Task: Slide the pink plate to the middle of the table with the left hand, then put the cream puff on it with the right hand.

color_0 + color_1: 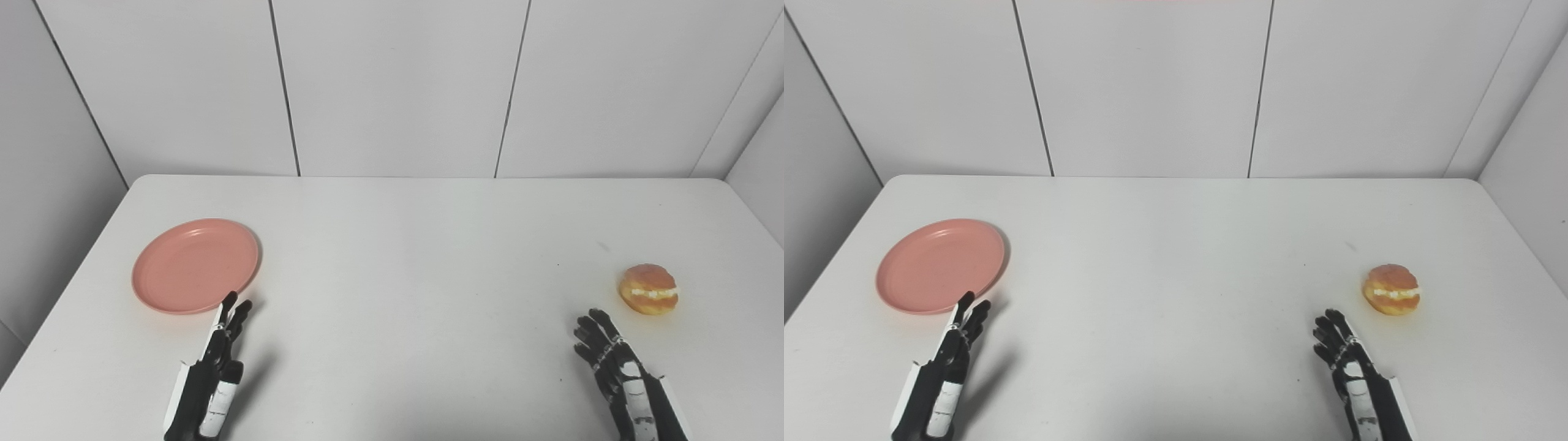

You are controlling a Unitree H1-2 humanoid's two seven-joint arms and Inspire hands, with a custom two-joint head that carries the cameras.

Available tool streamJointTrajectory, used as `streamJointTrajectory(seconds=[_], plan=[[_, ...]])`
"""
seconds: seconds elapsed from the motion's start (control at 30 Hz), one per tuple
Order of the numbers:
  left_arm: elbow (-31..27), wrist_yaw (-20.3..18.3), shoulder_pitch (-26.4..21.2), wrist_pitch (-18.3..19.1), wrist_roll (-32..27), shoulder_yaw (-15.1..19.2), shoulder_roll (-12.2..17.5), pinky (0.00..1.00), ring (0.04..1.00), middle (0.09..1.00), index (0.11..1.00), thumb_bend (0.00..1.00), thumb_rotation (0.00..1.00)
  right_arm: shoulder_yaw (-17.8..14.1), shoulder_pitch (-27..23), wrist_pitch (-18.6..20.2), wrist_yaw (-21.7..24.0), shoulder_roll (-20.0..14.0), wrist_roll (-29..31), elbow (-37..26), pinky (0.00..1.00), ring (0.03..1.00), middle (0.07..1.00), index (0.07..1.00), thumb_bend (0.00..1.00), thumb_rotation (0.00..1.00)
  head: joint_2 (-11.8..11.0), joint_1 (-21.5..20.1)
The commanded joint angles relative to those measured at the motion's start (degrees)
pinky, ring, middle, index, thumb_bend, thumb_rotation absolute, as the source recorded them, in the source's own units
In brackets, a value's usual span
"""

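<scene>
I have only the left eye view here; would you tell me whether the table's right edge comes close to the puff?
Observer: The right eye view follows the table along its right edge further toward us. A band of bare top lies between that edge and the puff.
Operator: Thank you. From that angle, does the right hand touch the puff?
Observer: No. The second angle also shows a strip of table between the right hand and the puff. The hand is open and sits nearer us and a little to the left of the puff.
</scene>
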Motion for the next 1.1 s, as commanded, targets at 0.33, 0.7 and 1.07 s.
streamJointTrajectory(seconds=[0.33, 0.7, 1.07], plan=[[5.78, 3.41, 0.33, -0.03, 5.84, -5.31, -3.60, 1.00, 0.978, 0.949, 1.000, 0.95, 1.00, -1.88, 0.17, 0.28, 3.69, -2.56, 2.03, 5.11, 0.94, 0.925, 0.920, 0.929, 0.80, 1.00, -1.76, 4.99], [8.60, 5.44, -0.67, -3.57, 7.58, -6.70, -3.78, 0.99, 0.951, 0.948, 1.000, 0.87, 1.00, -2.58, -0.64, -0.25, 5.35, -2.75, 3.11, 7.50, 0.96, 0.939, 0.931, 0.935, 0.81, 1.00, -3.67, 6.91], [11.16, 7.52, -1.80, -3.56, 8.42, -8.16, -5.43, 0.96, 0.938, 0.942, 1.000, 0.90, 1.00, -3.87, -1.95, -1.52, 7.08, -3.56, 4.51, 11.31, 0.99, 0.946, 0.929, 0.958, 0.74, 1.00, -7.00, 12.38]])
